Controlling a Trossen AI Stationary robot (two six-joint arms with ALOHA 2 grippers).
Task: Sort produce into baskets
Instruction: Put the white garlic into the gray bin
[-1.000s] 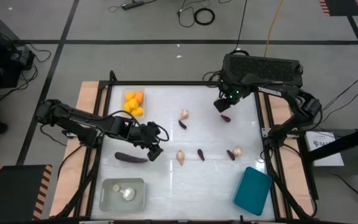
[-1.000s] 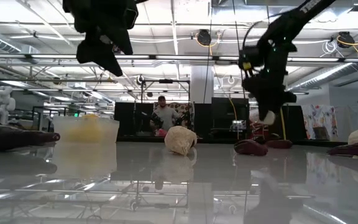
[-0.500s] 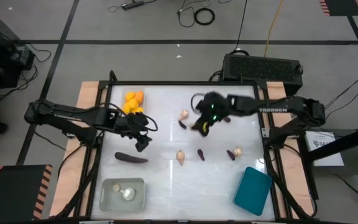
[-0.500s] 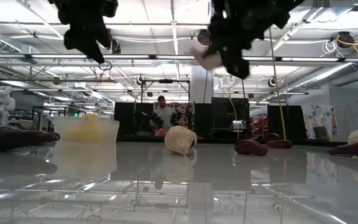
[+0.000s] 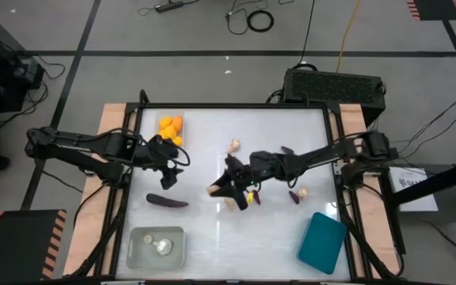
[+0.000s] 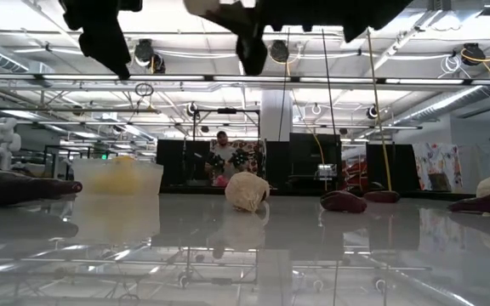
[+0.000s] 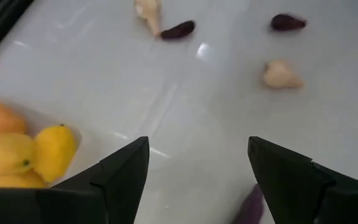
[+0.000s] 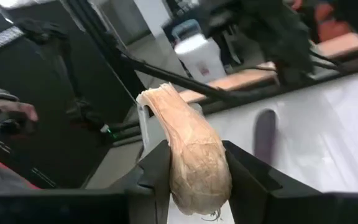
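Note:
My right gripper (image 5: pixel 222 184) hangs over the table's middle, shut on a pale beige knobbly bulb (image 8: pixel 188 158). My left gripper (image 5: pixel 169 172) is open and empty, above the table between the clear basket of orange-yellow fruits (image 5: pixel 170 131) and the long dark purple eggplant (image 5: pixel 167 200). More bulbs (image 5: pixel 233 146) (image 5: pixel 302 191) and tiny eggplants (image 5: pixel 294 196) (image 5: pixel 287 150) lie loose on the white top. The greyish tray (image 5: pixel 137 253) at the near left holds bulbs. The teal tray (image 5: pixel 321 241) sits at the near right. My right gripper pinches the bulb's fat lower body (image 8: pixel 194 180) between its two fingers (image 8: pixel 157 168), one on each side. The bulb's pointed end (image 8: pixel 154 96) sticks out past the fingertips. The bulb is lifted clear of the table.
The yellow fruits (image 7: pixel 48 149) show at the edge of the left wrist view. Wooden side rails (image 5: pixel 113 119) and a black frame border the table. A bulb (image 6: pixel 247 191) and eggplants (image 6: pixel 343 201) lie mid-table in the low view; a person stands far behind.
My right gripper has carried the bulb from the table's far right toward the middle, moving left and nearer, and has risen. My left gripper has drawn back toward the far left, closer to the clear basket, staying open.

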